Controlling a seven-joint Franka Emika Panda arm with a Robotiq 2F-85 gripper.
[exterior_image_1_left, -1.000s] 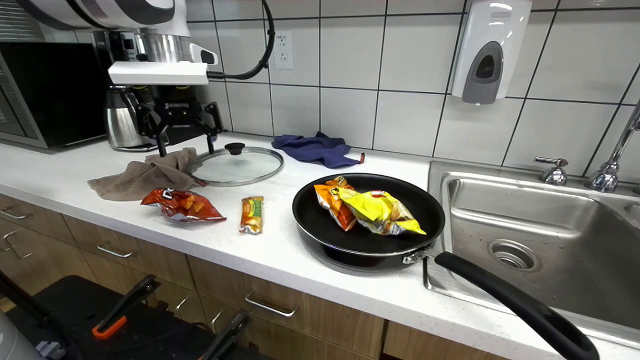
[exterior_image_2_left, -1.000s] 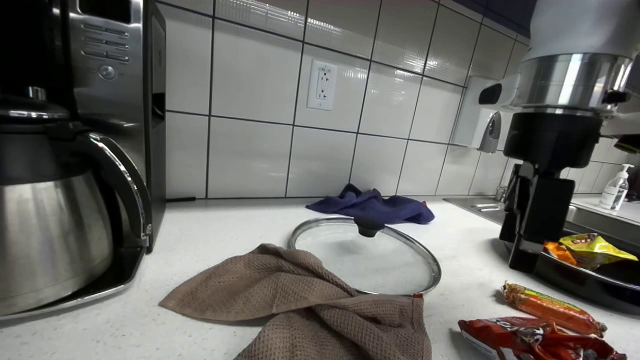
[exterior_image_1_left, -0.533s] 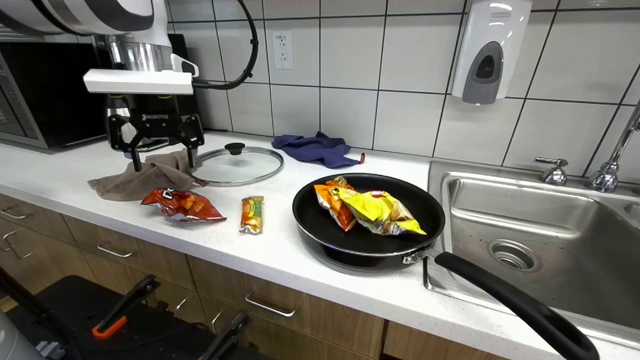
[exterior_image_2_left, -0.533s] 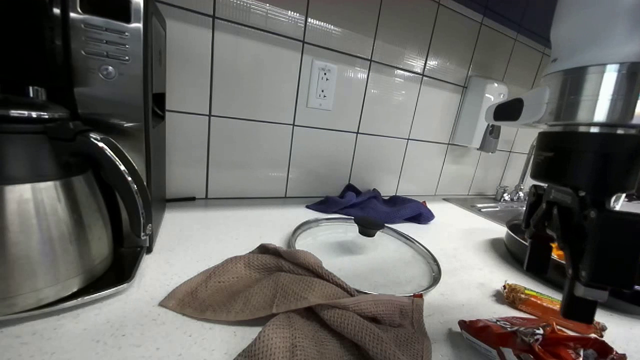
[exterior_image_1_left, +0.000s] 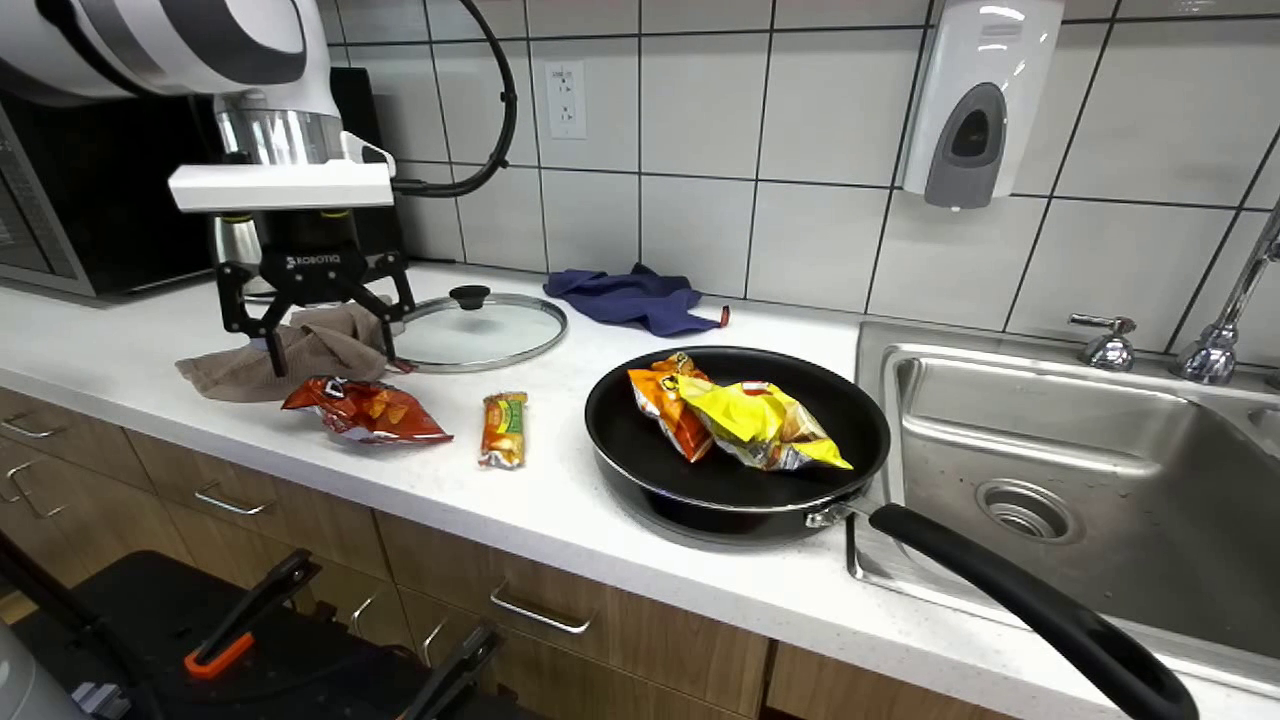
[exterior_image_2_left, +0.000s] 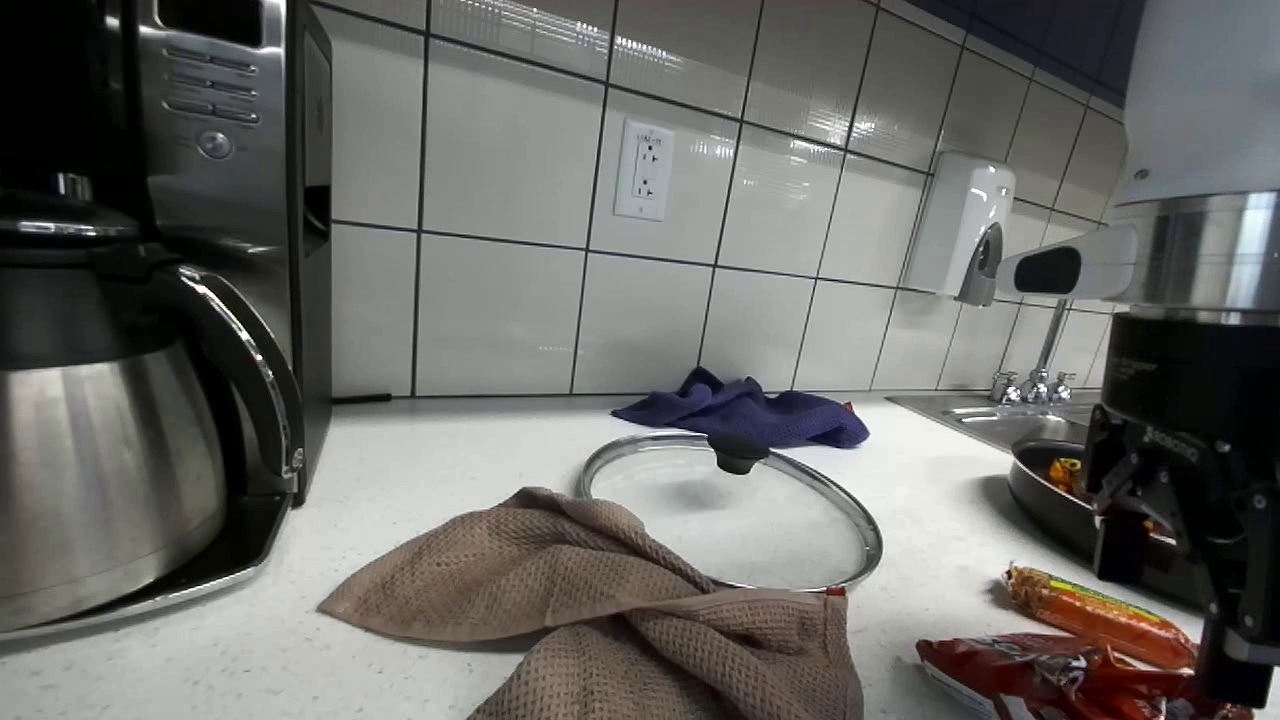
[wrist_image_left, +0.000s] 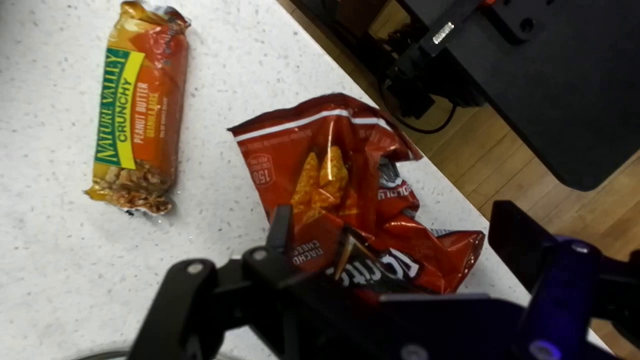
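- Hangs above Doritos (wrist_image_left: 350, 195) near the counter's (exterior_image_1_left: 560, 500) front edge.
- Has fingers (wrist_image_left: 515, 230) spread wide, released.
- Points down, with bar (wrist_image_left: 145, 110), then pan (exterior_image_1_left: 800, 385) along that edge.

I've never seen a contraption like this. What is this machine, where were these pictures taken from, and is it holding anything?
It is a robot arm ending in a gripper, a two-fingered mechanical hand. Two cameras stand outside the robot and view the scene from different places; a third, on its wrist, looks down past the fingers.

On the white counter lie a red Doritos bag, a granola bar, a glass lid, a brown cloth and a blue cloth. A black pan there has an orange packet and a yellow packet in it.

The gripper holds nothing: its fingers are apart, and in the wrist view the red Doritos bag shows between and beyond them.
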